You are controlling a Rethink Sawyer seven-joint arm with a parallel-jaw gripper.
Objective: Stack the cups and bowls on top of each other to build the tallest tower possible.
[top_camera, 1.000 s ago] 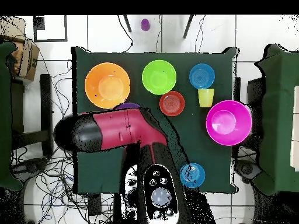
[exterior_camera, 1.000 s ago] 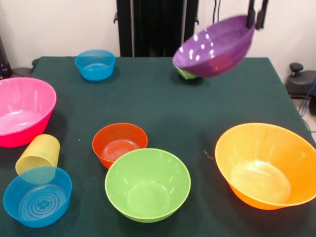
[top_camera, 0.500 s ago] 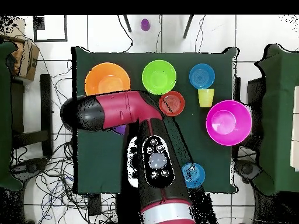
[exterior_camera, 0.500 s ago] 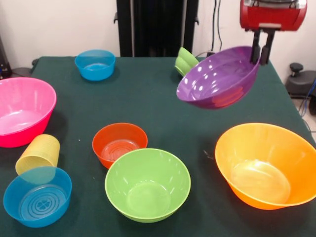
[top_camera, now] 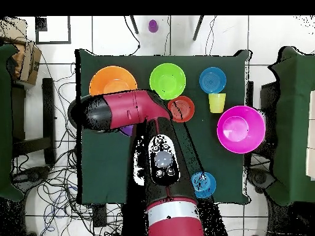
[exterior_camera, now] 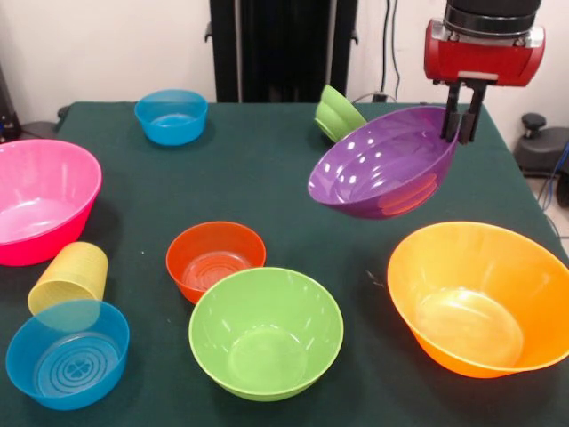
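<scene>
My gripper (exterior_camera: 460, 126) is shut on the right rim of the purple bowl (exterior_camera: 380, 165), which hangs tilted in the air above and to the left of the big orange bowl (exterior_camera: 480, 298). On the table stand a lime green bowl (exterior_camera: 265, 331), a red-orange bowl (exterior_camera: 215, 258), a big pink bowl (exterior_camera: 40, 200) and two blue bowls (exterior_camera: 67, 353) (exterior_camera: 172, 116). The yellow cup (exterior_camera: 69, 277) leans behind the near blue bowl. A small lime green bowl (exterior_camera: 336, 113) lies on its side at the back. In the overhead view the arm (top_camera: 123, 110) hides the gripper and most of the purple bowl (top_camera: 127, 130).
The bowls stand apart on a dark green cloth (exterior_camera: 267, 178), none nested. In the overhead view the arm overlaps the edge of the orange bowl (top_camera: 112, 83). The lime green bowl (top_camera: 167, 80) and the red-orange bowl (top_camera: 181, 109) sit just to its right.
The gripper has come down and forward with the purple bowl, which now hangs lower and nearer the orange bowl. The small lime green bowl behind it is now less hidden.
</scene>
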